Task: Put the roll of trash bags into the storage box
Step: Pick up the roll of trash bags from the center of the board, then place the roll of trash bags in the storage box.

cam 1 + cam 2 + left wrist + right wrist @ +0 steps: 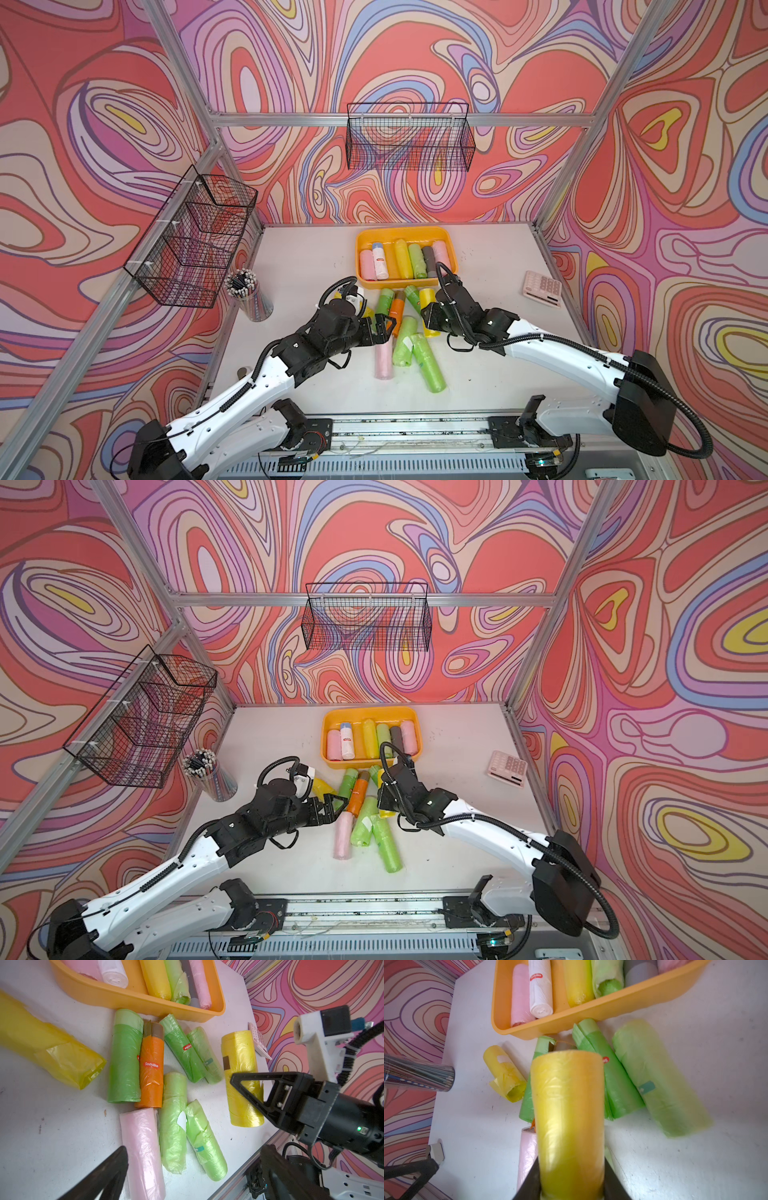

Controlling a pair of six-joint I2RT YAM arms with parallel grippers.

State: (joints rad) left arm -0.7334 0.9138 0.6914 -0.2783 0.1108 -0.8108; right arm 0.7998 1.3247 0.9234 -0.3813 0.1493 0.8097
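Note:
My right gripper is shut on a yellow roll of trash bags, gripping it near one end with a black finger on each side. In both top views this yellow roll lies just in front of the orange-yellow storage box, low over the table. Whether it touches the table I cannot tell. The box holds several rolls side by side. My left gripper stands open over the loose pink and green rolls, holding nothing.
Several loose rolls lie in front of the box: green ones, an orange one, a pink one and a crumpled yellow one. A pencil cup stands at the left and a calculator at the right. Wire baskets hang on the walls.

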